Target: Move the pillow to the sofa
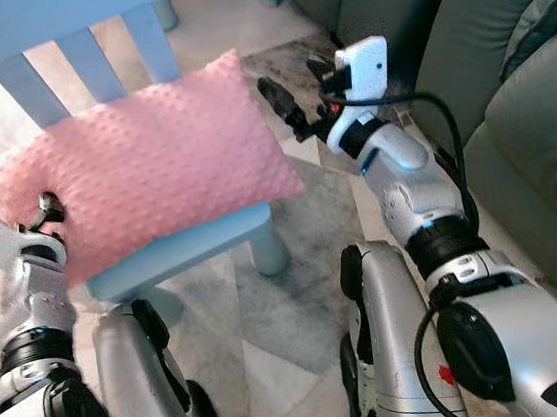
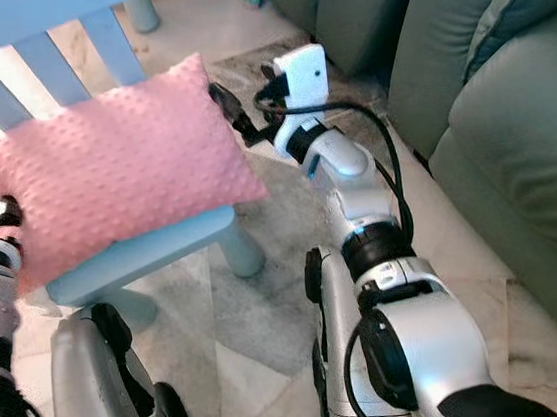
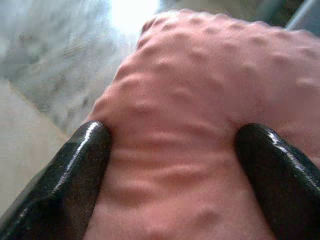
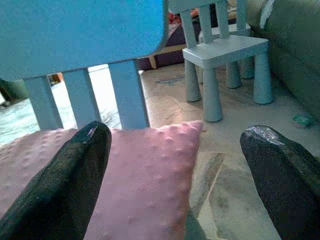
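Now pink pillow point(image 1: 154, 172) on blue chair point(image 1: 178, 250), left hand point(image 3: 170, 150) gripping.

Left silver arm bent up at the near left, its black two-fingered left hand point(image 3: 170, 165) closed around the near left corner of the pink dimpled pillow point(image 1: 153, 162), glossy fingers point(image 3: 82, 165) pressed into the fabric on either side of the fold. Right silver arm stretched forward at the right, a white camera block on the wrist, a black cable looped along the forearm. Right hand point(image 4: 175, 150) spread wide, just beside the pillow's far right corner, gripping nothing.
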